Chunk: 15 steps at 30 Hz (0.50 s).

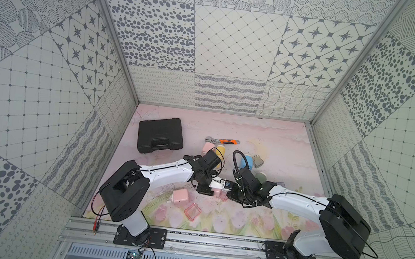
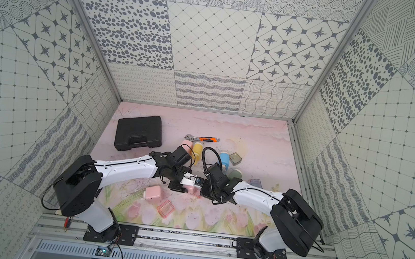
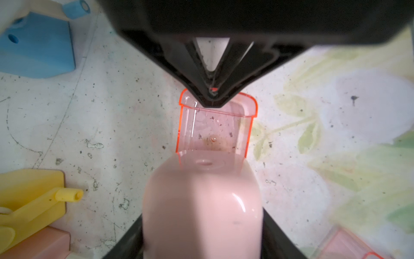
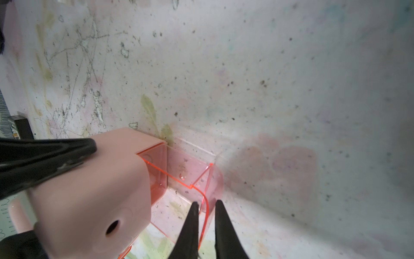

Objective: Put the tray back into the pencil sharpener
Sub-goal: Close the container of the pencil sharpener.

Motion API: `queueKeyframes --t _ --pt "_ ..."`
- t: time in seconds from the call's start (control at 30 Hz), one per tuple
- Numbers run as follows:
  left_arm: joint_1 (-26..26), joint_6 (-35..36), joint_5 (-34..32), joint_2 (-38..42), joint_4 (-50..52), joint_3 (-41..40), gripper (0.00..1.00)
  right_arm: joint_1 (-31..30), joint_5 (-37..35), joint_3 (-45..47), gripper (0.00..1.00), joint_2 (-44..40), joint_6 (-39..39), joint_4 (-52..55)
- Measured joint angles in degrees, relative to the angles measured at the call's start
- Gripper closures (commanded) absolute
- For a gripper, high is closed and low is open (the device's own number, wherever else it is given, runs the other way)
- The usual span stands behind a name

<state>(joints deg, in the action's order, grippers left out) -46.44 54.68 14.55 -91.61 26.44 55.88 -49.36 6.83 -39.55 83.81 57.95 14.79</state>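
A pink pencil sharpener [image 3: 202, 213] lies on the mat between the two arms, also visible in a top view [image 1: 218, 192]. My left gripper [image 3: 202, 235] is shut on its body, one black finger [image 4: 44, 154] lying along its side. The clear pink tray [image 3: 215, 130] with orange edges sits partly inside the sharpener's open end, and most of it still sticks out [image 4: 190, 177]. My right gripper [image 4: 206, 203] is shut on the tray's outer end wall, one fingertip on each side. In both top views the grippers [image 1: 214, 186] [image 2: 201, 186] meet tip to tip.
A second pink sharpener [image 1: 180, 196] and a loose pink tray [image 1: 192, 211] lie near the front. Behind the arms are yellow [image 1: 221, 151], blue [image 1: 248, 161] and green [image 1: 260, 178] sharpeners, a grey tray [image 1: 258, 161], a wrench [image 1: 222, 140] and a black case [image 1: 160, 138].
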Motion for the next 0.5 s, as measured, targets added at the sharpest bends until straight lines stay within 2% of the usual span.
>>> queueKeyframes --t 0.3,0.5 --pt "0.07 0.17 0.63 0.57 -0.72 -0.79 0.54 0.61 1.81 0.37 0.79 1.84 0.94 -5.03" --pt "0.28 0.24 1.11 0.96 -1.88 -1.36 0.56 1.27 1.4 2.82 0.7 -1.07 3.13 -7.17"
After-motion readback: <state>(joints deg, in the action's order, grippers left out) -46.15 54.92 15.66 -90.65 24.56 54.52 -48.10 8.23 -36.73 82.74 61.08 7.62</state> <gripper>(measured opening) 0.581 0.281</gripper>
